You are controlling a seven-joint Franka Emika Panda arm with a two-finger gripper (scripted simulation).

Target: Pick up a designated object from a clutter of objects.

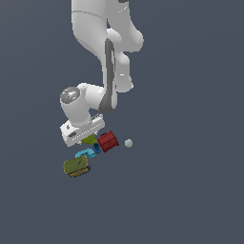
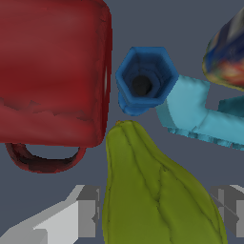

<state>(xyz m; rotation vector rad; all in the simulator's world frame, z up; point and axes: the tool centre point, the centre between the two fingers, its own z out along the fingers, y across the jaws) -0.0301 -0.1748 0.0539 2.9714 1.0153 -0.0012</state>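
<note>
Hovering low over the clutter just left of centre in the exterior view, your pincer sits right above the yellow-green pear-like blob, of which only a sliver shows beneath the white hand there. From the wrist camera you see the blob lying between the two pale fingers, which stand spread on either side of it with a gap at each flank, so the pincer is open and grips nothing. Its narrow end comes close to the blue hexagonal piece. Beside that you have the red mug and the cyan piece. In the exterior view the olive box lies lower left of the group, and the tiny white ball rests apart, right of the mug, on the grey desk.
</note>
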